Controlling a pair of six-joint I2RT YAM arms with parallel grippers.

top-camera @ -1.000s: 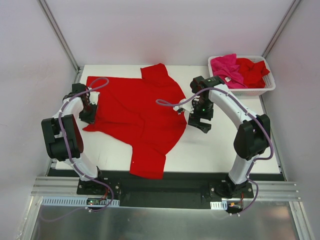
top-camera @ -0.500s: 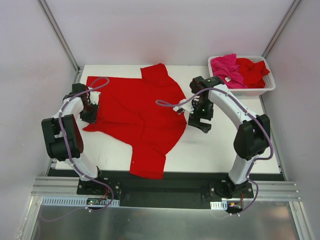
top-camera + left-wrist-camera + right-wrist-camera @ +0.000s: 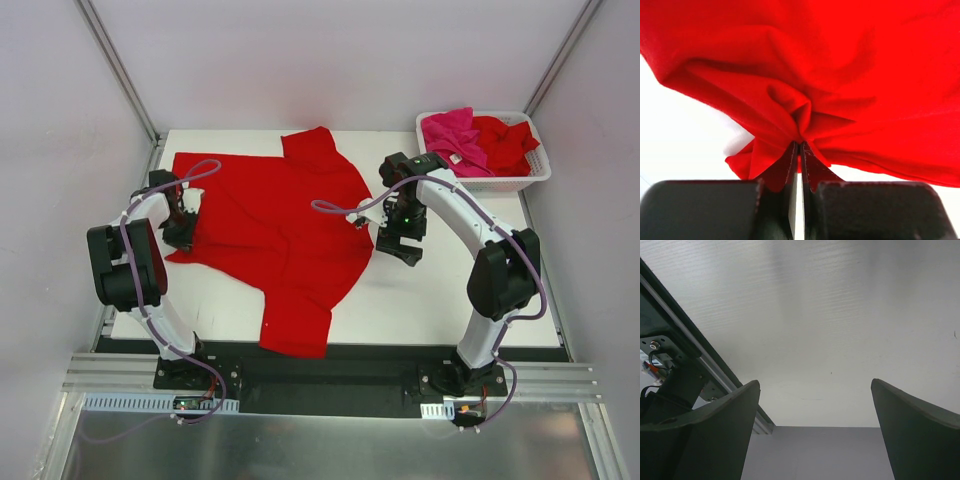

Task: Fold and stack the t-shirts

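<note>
Red t-shirt (image 3: 280,230) lies spread across the left and middle of the white table (image 3: 450,300), one sleeve toward the far edge and one hanging over the near edge.

Left gripper (image 3: 799,147): jaws clamped on a bunched pinch of the shirt's left edge, with the cloth puckered into folds right at the fingertips.

Right gripper (image 3: 400,245): fingers spread wide with nothing between them, just beside the shirt's right edge and not touching it.

Step in hand, as judged: pull the near left corner outward to straighten the shirt.
- Lift only enough to clear the table.
- Pull the corner out slowly so the pinch does not drag the whole shirt.
- The right arm could pin or take the opposite edge to keep it square.
- The overhanging sleeve may pull the shirt off line.

Surface: smooth, matte and white, so cloth will likely slide.

Room: pale enclosure walls close on three sides. A white basket (image 3: 535,175) at the far right corner holds a magenta t-shirt (image 3: 450,130) and more red cloth (image 3: 505,140).
</note>
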